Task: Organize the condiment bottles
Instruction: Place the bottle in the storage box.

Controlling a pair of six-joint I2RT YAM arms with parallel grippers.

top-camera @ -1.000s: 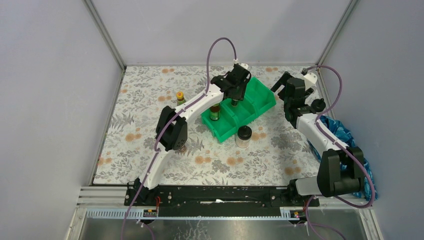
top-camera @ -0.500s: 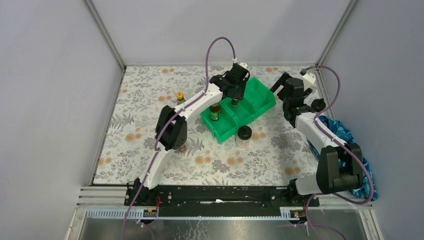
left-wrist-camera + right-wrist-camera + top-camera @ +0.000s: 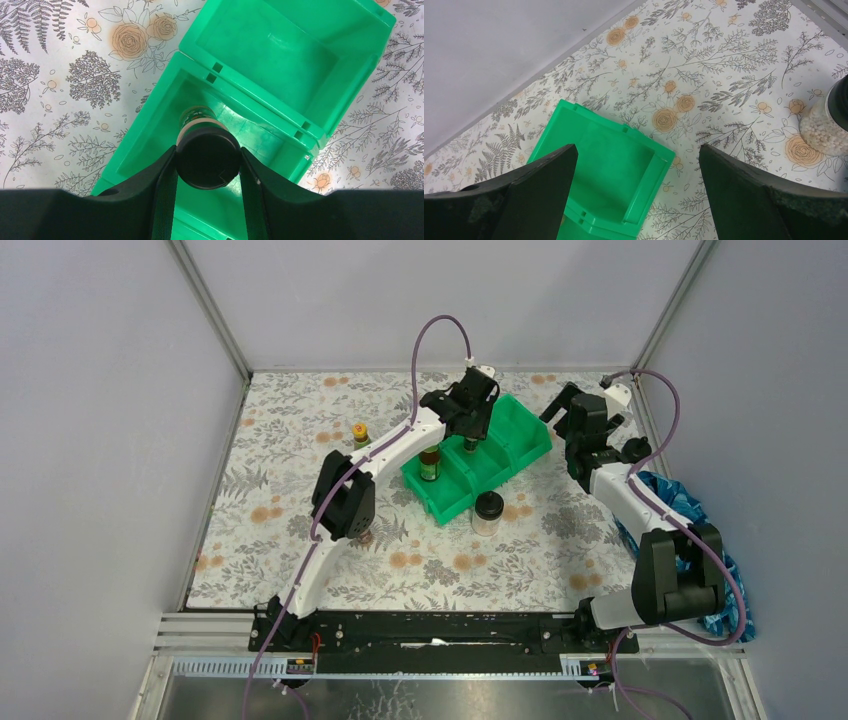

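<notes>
Over the green bin point(image 3: 280, 60), our left fingers point(image 3: 162, 195) pinch a black-capped jar point(image 3: 207, 157), our right fingers point(image 3: 539, 185) are spread wide, and the jar may tip if we drop it.

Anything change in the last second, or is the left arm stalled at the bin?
The right arm edged slightly left, right gripper open throughout. The left gripper stayed shut on the black-capped jar in the middle compartment of the green bin. The brown bottle in the bin and clear jar beside it did not move.
</notes>
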